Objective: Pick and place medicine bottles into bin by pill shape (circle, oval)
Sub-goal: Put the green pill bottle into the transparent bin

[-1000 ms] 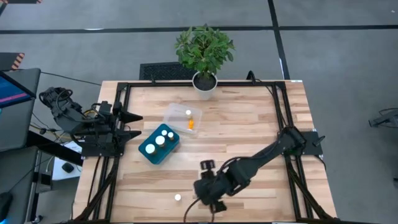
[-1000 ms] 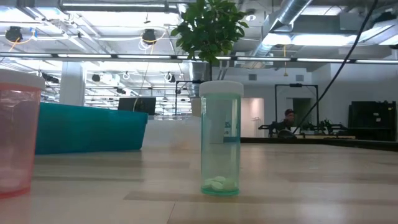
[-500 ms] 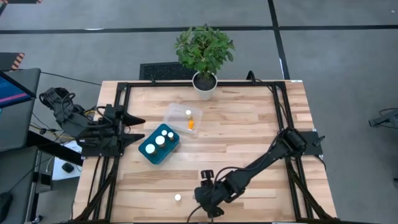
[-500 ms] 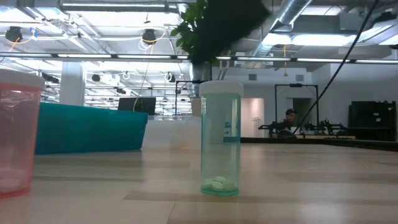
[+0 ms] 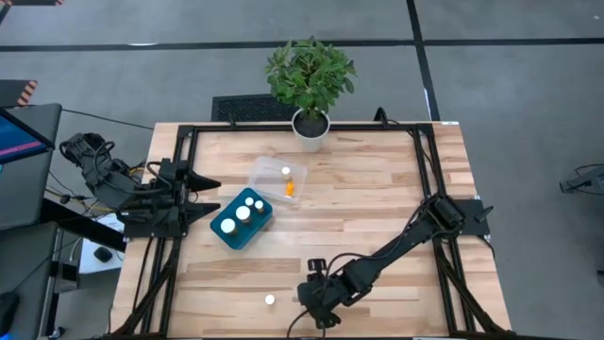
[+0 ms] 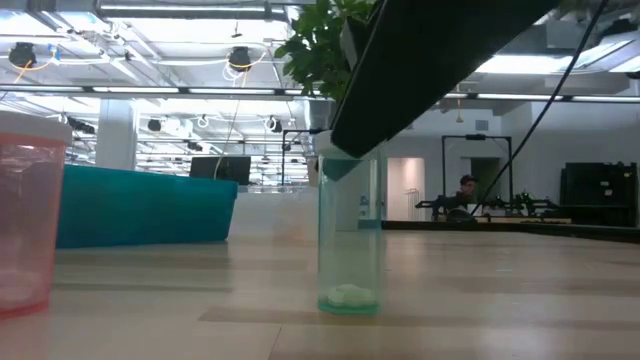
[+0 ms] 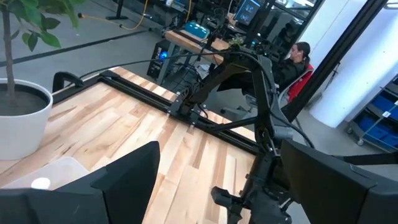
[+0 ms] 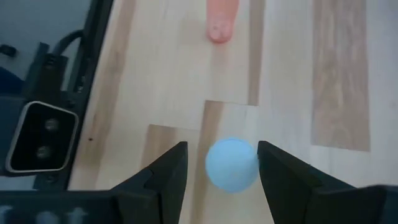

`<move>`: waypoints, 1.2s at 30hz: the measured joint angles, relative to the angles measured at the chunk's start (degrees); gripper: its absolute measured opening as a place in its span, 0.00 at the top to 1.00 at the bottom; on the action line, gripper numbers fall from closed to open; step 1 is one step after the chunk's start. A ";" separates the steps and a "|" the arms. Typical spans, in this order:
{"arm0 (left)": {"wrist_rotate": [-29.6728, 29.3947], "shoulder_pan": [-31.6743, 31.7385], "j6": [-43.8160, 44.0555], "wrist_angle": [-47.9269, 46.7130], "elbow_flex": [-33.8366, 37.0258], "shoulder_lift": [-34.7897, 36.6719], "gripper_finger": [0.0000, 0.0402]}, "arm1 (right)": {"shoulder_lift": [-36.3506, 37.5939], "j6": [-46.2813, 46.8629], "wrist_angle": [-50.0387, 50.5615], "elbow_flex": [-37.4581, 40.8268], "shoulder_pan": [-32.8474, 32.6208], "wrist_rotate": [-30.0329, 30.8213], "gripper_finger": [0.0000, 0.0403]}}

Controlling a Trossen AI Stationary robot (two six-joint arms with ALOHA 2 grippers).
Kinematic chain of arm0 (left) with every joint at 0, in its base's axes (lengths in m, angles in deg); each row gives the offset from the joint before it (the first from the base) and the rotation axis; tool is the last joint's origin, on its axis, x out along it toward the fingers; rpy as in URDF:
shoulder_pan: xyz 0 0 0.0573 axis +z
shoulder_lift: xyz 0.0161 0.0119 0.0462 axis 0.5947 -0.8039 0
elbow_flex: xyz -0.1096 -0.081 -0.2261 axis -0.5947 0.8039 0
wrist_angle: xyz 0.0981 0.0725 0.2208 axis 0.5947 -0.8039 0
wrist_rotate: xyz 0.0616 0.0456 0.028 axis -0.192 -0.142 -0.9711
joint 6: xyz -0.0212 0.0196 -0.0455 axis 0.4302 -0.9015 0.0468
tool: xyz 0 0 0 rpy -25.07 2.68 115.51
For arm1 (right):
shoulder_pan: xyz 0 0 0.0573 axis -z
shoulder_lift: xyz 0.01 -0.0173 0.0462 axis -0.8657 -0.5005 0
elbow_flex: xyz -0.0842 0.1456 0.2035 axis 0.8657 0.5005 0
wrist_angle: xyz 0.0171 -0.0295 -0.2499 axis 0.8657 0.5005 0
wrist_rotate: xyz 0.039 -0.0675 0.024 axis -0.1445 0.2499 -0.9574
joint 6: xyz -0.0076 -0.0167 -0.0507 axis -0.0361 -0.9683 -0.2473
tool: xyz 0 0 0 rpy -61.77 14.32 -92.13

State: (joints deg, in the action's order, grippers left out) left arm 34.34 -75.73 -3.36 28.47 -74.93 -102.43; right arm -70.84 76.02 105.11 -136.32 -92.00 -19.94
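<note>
Risk, principal: the right gripper stands over a clear green-tinted bottle near the table's front edge, fingers spread apart on either side of its pale cap and seemingly not touching it; a tall narrow bottle like this probably tips easily, so a descent off centre, or one finger meeting the cap first, could knock it over and send it rolling off the near edge. Risk, secondary: closing too high on the cap alone could let the bottle slip or swing in the lift. Risk, sorting: the white tablets lie heaped at the bottle's bottom and their outline is hard to read, so circle or oval could be misjudged and the wrong bin chosen. Teal bin: left of centre, holds four white-capped bottles. Clear bin: just behind it, holds a white-capped bottle and an orange one lying on its side. Left gripper: waits at the table's left edge, fingers spread, empty. Pink bottle: stands upright at the front left, well apart from the green one. Plant pot: back edge, clear of the work.
</note>
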 joint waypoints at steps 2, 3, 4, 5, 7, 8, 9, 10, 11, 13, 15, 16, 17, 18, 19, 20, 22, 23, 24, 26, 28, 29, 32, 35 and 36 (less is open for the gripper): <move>0.00 0.00 -0.02 0.00 0.00 0.00 0.18 | 0.00 -0.42 0.21 0.00 0.35 -0.01 0.51; 0.00 0.00 -0.02 -0.02 0.00 0.00 0.18 | 0.00 -0.46 0.25 0.00 0.46 0.00 0.52; 0.00 0.01 -0.02 -0.01 0.00 0.00 0.18 | 0.00 -0.46 0.21 0.00 0.69 0.00 0.54; 0.00 0.01 -0.02 -0.02 0.00 0.00 0.18 | 0.00 -0.48 0.21 0.00 0.75 -0.04 0.56; 0.00 0.00 -0.02 -0.02 0.00 0.00 0.18 | 0.00 -0.50 0.53 0.00 1.03 -0.24 0.61; 0.00 0.01 -0.02 -0.02 0.00 0.00 0.18 | 0.00 -0.50 0.66 0.00 1.20 -0.45 0.64; 0.00 0.00 -0.02 -0.02 0.00 0.00 0.18 | 0.00 -0.59 0.67 0.00 1.26 -0.49 0.67; 0.00 0.00 -0.02 -0.02 0.00 0.02 0.18 | 0.00 -0.68 0.62 0.00 1.30 -0.50 0.69; 0.00 0.02 -0.02 -0.01 0.00 0.02 0.18 | 0.00 -0.91 0.61 0.00 1.31 -0.50 0.71; 0.02 0.01 -0.10 -0.02 0.00 0.02 0.18 | 0.00 -1.04 0.59 0.00 1.32 -0.50 0.74; 0.02 0.00 -0.45 -0.02 0.00 0.02 0.18 | 0.00 -1.09 0.51 0.00 1.49 -0.50 0.75; 0.02 0.01 -0.58 -0.02 0.00 0.02 0.18 | 0.05 -1.09 0.51 0.00 1.65 -0.51 0.75; 0.02 0.00 -0.63 -0.02 0.00 0.02 0.18 | 0.16 -1.10 0.70 0.00 1.82 -0.56 0.74; 0.02 0.00 -0.65 -0.02 0.00 0.02 0.18 | 0.32 -1.13 0.83 0.00 2.06 -0.57 0.73; 0.02 0.00 -0.66 -0.02 0.00 0.02 0.18 | 0.61 -1.51 0.81 0.00 2.45 -0.59 0.72; 0.02 0.01 -0.65 -0.02 0.00 0.02 0.18 | 1.18 -2.31 0.96 0.00 2.93 -0.63 0.71; 0.02 0.00 -0.49 -0.02 0.00 0.02 0.18 | 2.74 -4.69 1.31 0.00 4.25 -0.72 0.70; 0.02 0.01 -0.47 -0.01 0.00 0.02 0.18 | 3.67 -5.66 1.52 0.00 5.19 -0.74 0.70; 0.02 0.02 -0.46 0.00 0.00 0.02 0.18 | 4.72 -6.75 2.29 0.00 6.17 -0.74 0.70; 0.02 0.00 -0.44 0.01 0.00 0.03 0.18 | 6.68 -9.01 2.81 0.00 8.59 -0.74 0.71; 0.04 0.00 -0.69 0.00 0.00 0.04 0.18 | 8.90 -11.34 3.78 0.00 11.37 -0.74 0.71; 0.05 0.00 -0.95 0.02 0.00 0.05 0.18 | 10.01 -12.39 3.95 0.00 12.96 -0.72 0.71; 0.24 0.00 -1.59 -0.02 0.02 0.75 0.18 | 13.13 -13.97 3.94 -0.07 18.20 -0.72 0.70; 0.17 0.02 -1.71 0.12 0.00 1.12 0.18 | 15.17 -15.08 2.88 -0.09 23.66 -0.32 0.70; 0.20 0.02 -1.77 0.07 0.00 1.49 0.18 | 15.60 -15.69 3.03 -0.09 25.49 -0.11 0.71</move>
State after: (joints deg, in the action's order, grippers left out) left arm 34.54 -75.71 -5.13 28.54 -74.93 -100.94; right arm -55.24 60.33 108.14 -136.40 -66.51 -20.05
